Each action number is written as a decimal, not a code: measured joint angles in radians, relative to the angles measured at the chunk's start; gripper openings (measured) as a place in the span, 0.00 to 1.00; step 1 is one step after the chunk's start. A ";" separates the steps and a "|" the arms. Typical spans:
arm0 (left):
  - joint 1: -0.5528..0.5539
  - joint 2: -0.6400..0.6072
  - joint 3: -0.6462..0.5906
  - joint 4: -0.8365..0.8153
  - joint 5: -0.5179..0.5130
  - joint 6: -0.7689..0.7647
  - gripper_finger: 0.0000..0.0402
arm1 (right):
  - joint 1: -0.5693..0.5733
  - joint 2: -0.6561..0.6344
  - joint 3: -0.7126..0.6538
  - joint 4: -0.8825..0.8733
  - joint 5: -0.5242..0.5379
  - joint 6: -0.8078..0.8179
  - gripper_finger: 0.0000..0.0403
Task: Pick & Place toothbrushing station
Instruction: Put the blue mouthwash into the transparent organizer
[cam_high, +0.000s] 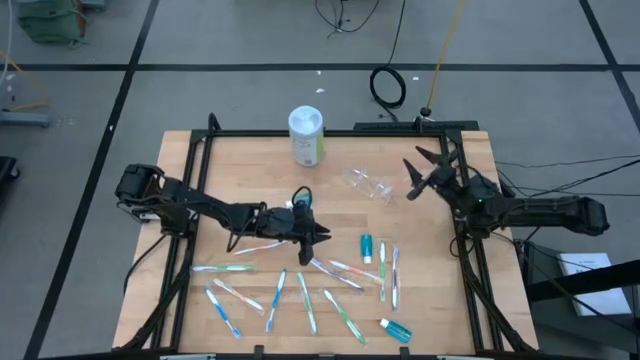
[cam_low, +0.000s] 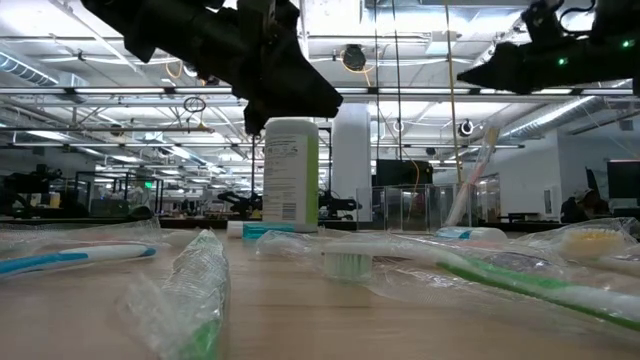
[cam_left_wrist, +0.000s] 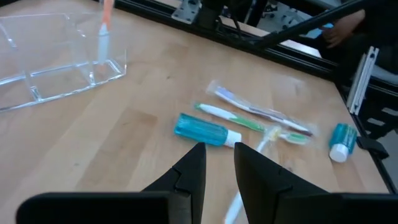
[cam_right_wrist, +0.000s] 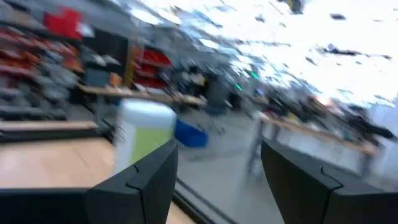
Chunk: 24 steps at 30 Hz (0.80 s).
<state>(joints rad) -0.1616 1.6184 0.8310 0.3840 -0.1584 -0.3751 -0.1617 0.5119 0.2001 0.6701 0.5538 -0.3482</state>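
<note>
Right gripper (cam_high: 418, 178) is raised beside the clear cup (cam_high: 368, 182), jaws released; left gripper (cam_high: 322, 238) hangs over the toothbrushes (cam_high: 305, 295), jaws narrow, grasping nothing visible. Next: descend, pinch one.

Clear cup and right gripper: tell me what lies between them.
Nothing. In the high view, only bare tabletop separates the clear cup from the right gripper, which hangs open beside it.

table (cam_high: 230, 180): pale matt wood
cup (cam_high: 368, 183): clear glossy plastic
toothbrushes (cam_high: 305, 300): crinkled shiny wrap
canister (cam_high: 306, 137): smooth plastic
</note>
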 joint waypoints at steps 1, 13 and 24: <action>0.000 0.000 0.000 0.000 -0.009 -0.008 0.22 | 0.004 0.001 0.000 0.024 -0.037 -0.004 0.55; 0.095 0.000 0.000 -0.266 -0.258 0.215 0.22 | 0.029 0.002 0.000 0.155 -0.321 -0.016 0.55; 0.330 0.000 0.005 -0.335 -0.062 0.269 0.22 | 0.028 0.004 0.000 0.156 -0.321 -0.059 0.55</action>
<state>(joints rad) 0.1687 1.6187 0.8360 0.0491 -0.2203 -0.1057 -0.1333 0.5159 0.1999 0.8257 0.2327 -0.4069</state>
